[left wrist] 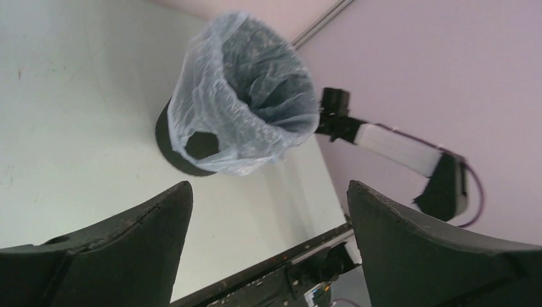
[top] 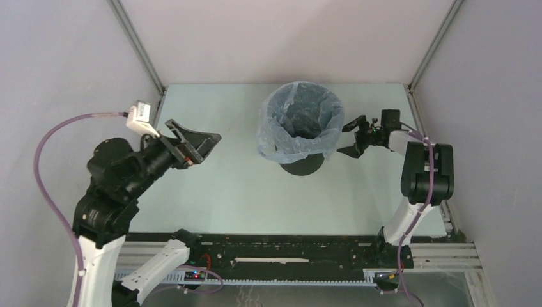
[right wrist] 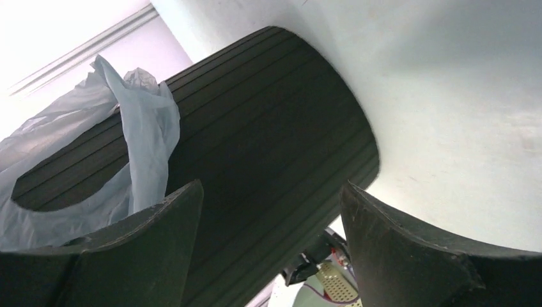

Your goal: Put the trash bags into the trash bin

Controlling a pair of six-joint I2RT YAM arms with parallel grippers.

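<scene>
Starting at the left, the left claw [top: 204,148] is seen spread wide, its two dark fingers [left wrist: 128,249] far apart with nothing held between them. It is raised above the pale tabletop [top: 224,192] and kept well apart from the trash bin [top: 301,167], toward which it is pointed. A white block [top: 137,116] is mounted on the wrist behind it; any marking on that block is too small to be read.

Near the middle of the tabletop's far part the black bin is found upright. The trash bag [top: 271,125] is seated inside it as a liner: the filmy pale blue plastic is folded out over the rim and draped down the outer wall, lower on the left than on the right. In the left wrist view an oval cut-out in the bag is shown, through which the black wall [left wrist: 201,144] is exposed.

At the right, the right claw [top: 348,139] is likewise released, with its jaws well parted and nothing gripped. It is placed just beside the bin's right side, low against the ribbed wall [right wrist: 275,115], which fills the gap between the fingers [right wrist: 422,256] in the right wrist view. An edge of the bag [right wrist: 150,128] hangs beside the left finger there. Whether wall or bag is actually touched cannot be told. No legible brand or writing is shown on bin or bag.
</scene>
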